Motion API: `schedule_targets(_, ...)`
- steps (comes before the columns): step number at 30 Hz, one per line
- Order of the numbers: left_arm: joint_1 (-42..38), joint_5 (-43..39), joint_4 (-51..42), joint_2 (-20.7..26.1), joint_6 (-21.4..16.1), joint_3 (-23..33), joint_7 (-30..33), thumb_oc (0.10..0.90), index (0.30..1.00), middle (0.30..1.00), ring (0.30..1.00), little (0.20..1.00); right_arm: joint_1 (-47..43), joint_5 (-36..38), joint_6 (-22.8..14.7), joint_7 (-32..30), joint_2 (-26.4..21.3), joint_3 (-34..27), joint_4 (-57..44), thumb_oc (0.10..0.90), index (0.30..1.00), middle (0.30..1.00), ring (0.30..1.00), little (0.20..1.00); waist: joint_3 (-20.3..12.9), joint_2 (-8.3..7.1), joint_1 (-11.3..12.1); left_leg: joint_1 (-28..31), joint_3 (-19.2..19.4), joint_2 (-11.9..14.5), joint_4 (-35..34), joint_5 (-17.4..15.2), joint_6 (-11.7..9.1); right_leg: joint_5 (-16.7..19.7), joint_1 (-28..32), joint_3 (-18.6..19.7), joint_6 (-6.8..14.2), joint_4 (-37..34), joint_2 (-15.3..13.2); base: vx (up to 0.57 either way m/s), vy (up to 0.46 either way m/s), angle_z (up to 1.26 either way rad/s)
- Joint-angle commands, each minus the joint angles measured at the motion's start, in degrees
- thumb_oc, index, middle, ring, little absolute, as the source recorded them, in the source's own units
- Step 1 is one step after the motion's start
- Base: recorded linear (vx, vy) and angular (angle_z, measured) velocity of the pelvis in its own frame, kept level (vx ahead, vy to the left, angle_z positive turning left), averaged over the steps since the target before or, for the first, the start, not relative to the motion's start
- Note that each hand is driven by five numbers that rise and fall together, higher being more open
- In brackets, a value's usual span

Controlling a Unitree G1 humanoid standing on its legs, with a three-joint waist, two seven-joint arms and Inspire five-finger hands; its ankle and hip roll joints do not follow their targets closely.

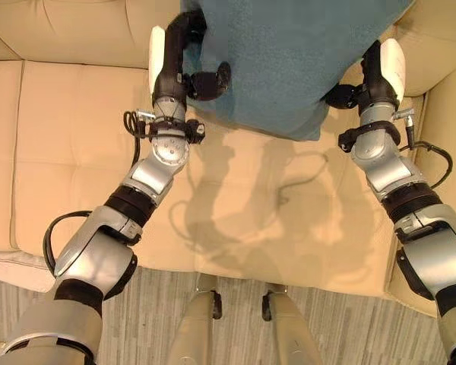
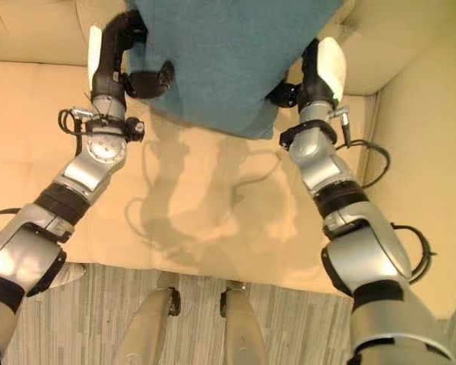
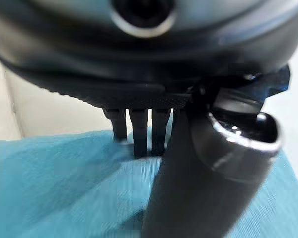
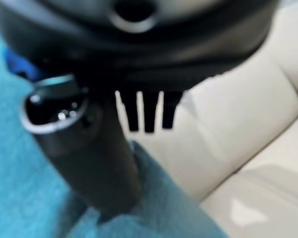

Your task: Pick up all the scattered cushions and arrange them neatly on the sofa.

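- Two hands let go of one teal cushion (image 1: 289, 61) at the top middle of the frame, on the cream sofa (image 1: 76, 175).
- The left hand (image 1: 184, 72) is opening at the cushion's left edge, thumb over the cloth.
- The right hand (image 1: 368, 76) is opening at the right edge; its fingers look partly hidden.

I see the teal cushion (image 1: 289, 53) filling the back middle of the sofa seat (image 1: 76, 160), against the backrest (image 1: 76, 26). Seat is bare from the cushion to its front edge and out to its left edge. Sofa armrest (image 2: 425, 167) walls off the right edge.
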Motion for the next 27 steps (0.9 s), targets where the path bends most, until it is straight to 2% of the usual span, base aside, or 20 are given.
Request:
schedule_targets(1,-3.79,1.51,-4.74,-2.33,-7.71,-0.09,-1.73,0.800,0.900,0.900,0.900,0.900,-3.87,0.02,-5.65,-0.60,2.15,-0.27,-7.29,0.800,0.900,0.900,0.900,0.900,-7.38,-1.87,0.13,1.81,1.75,0.32,0.30,-11.05,-3.46,-4.04,-0.41,-1.50,2.88,0.46,0.70,0.00,-0.004,-0.07)
schedule_targets(6,7.04,0.19,-10.35,3.47,-7.30,6.70,-4.51,0.800,0.900,0.900,0.900,0.900,5.95,0.09,-5.94,0.72,-4.17,-7.53,-15.51,0.800,0.900,0.900,0.900,0.900,-8.28,-2.14,0.45,4.57,1.98,0.45,0.30,-12.18,-3.46,-5.13,2.37,-1.72,2.68,0.46,0.87,0.01,-0.009,-0.14)
schedule_targets(8,12.03,-0.60,-12.86,5.48,-7.35,9.95,-5.74,0.800,0.900,0.900,0.900,0.900,11.69,0.29,-6.20,1.99,-6.49,-10.85,-18.89,0.800,0.900,0.900,0.900,0.900,-8.96,-2.30,0.45,5.60,2.12,0.53,0.30,-12.55,-3.40,-5.57,3.55,-1.84,2.65,0.46,0.86,0.02,-0.006,-0.01)
schedule_targets(9,16.92,-1.15,-15.33,7.17,-7.45,12.95,-7.17,0.800,0.900,0.900,0.900,0.900,17.18,0.36,-6.37,3.58,-8.05,-14.04,-21.61,0.800,0.900,0.900,0.900,0.900,-9.51,-2.56,0.41,6.86,2.21,0.63,0.30,-12.94,-3.32,-5.92,4.89,-1.89,2.58,0.46,0.91,0.00,0.000,0.00)
schedule_targets(10,16.99,-1.14,-15.42,7.20,-7.41,12.94,-7.17,0.800,0.900,0.900,0.900,0.900,17.31,0.34,-6.33,3.60,-8.03,-14.15,-21.73,0.800,0.900,0.900,0.900,0.900,-9.60,-2.61,0.41,6.67,2.21,0.60,0.30,-12.70,-3.31,-5.74,4.71,-1.89,2.57,0.46,0.88,0.00,0.000,0.00)
schedule_targets(12,25.84,-1.75,-19.91,9.06,-7.31,18.00,-9.67,0.800,0.900,0.900,0.900,0.900,27.71,0.53,-6.58,7.24,-8.73,-19.14,-27.23,0.800,0.900,0.900,0.900,0.900,-10.64,-2.97,0.27,8.89,2.32,0.65,0.30,-13.40,-3.13,-6.31,7.11,-2.00,2.51,0.46,1.00,0.05,-0.015,0.00)
schedule_targets(15,34.84,-1.25,-24.03,8.57,-7.02,22.27,-12.33,0.800,0.900,0.900,0.900,0.900,37.35,-0.54,-7.07,10.71,-7.79,-23.25,-32.08,0.800,0.900,0.900,0.900,0.900,-11.28,-3.14,0.21,11.49,2.23,0.69,0.30,-14.21,-2.88,-7.18,9.89,-2.16,2.46,0.46,0.90,0.06,-0.009,0.03)
schedule_targets(17,37.13,-0.91,-24.91,8.11,-6.85,23.15,-12.99,0.800,0.900,0.900,0.900,0.900,39.83,-0.81,-7.15,11.63,-7.19,-24.41,-33.27,0.800,0.900,0.900,0.900,0.900,-11.46,-3.16,0.21,12.35,2.30,0.71,0.30,-14.46,-2.84,-7.42,10.74,-2.23,2.44,0.46,0.86,0.03,-0.011,0.04)
schedule_targets(18,42.12,0.07,-26.40,6.49,-6.61,25.03,-14.49,0.800,0.900,0.900,0.900,0.900,45.31,-0.39,-7.61,13.92,-5.41,-26.64,-35.13,0.800,0.900,0.900,0.900,0.900,-11.44,-3.04,0.11,14.06,2.15,0.85,0.30,-15.00,-2.69,-8.17,12.51,-2.43,2.39,0.46,0.83,0.02,-0.010,0.04)
schedule_targets(19,42.35,0.11,-26.63,6.49,-6.50,24.99,-14.49,0.800,0.900,0.900,0.900,0.900,45.71,-0.43,-7.49,13.99,-5.36,-26.85,-35.45,0.800,0.900,0.900,0.900,0.900,-11.59,-3.09,0.13,13.93,2.12,0.81,0.30,-14.77,-2.68,-8.01,12.40,-2.46,2.39,0.46,0.79,0.04,-0.029,0.05)
schedule_targets(20,46.80,1.55,-27.51,4.79,-5.99,26.00,-15.84,0.800,0.900,0.900,0.900,0.900,50.69,-0.29,-7.88,16.33,-2.91,-27.91,-36.26,0.800,0.900,0.900,0.900,0.900,-11.85,-3.06,0.19,15.45,1.99,0.89,0.30,-15.00,-2.54,-8.49,14.01,-2.71,2.27,0.46,0.78,0.01,-0.028,0.06)
schedule_targets(23,49.52,2.05,-28.12,4.21,-5.85,26.80,-16.87,0.800,0.900,0.900,0.900,0.900,53.43,-0.18,-7.84,17.55,-2.06,-28.85,-36.39,0.800,0.900,0.900,0.900,0.900,-12.23,-3.01,0.22,16.12,1.87,1.00,0.30,-15.17,-2.50,-8.75,14.69,-2.91,2.23,0.46,0.73,0.00,-0.014,0.00)
schedule_targets(24,56.73,2.45,-27.75,2.11,-5.21,28.79,-19.35,0.800,0.900,0.900,0.900,0.900,60.21,-0.52,-8.16,19.67,1.25,-30.45,-35.68,0.800,0.900,0.900,0.900,0.900,-12.82,-3.00,0.41,18.11,1.49,1.30,0.30,-15.41,-2.46,-9.40,17.10,-3.57,2.06,0.46,0.81,0.01,-0.052,0.04)
schedule_targets(27,60.88,3.10,-26.43,0.61,-4.50,29.74,-20.57,0.800,0.900,0.900,0.900,0.900,63.56,-1.36,-8.23,20.53,3.06,-31.14,-34.22,0.800,0.900,0.900,0.900,0.900,-13.27,-2.96,0.55,19.46,1.29,1.54,0.30,-15.51,-2.34,-9.90,18.47,-3.90,1.86,0.85,0.92,0.00,-0.044,0.08)
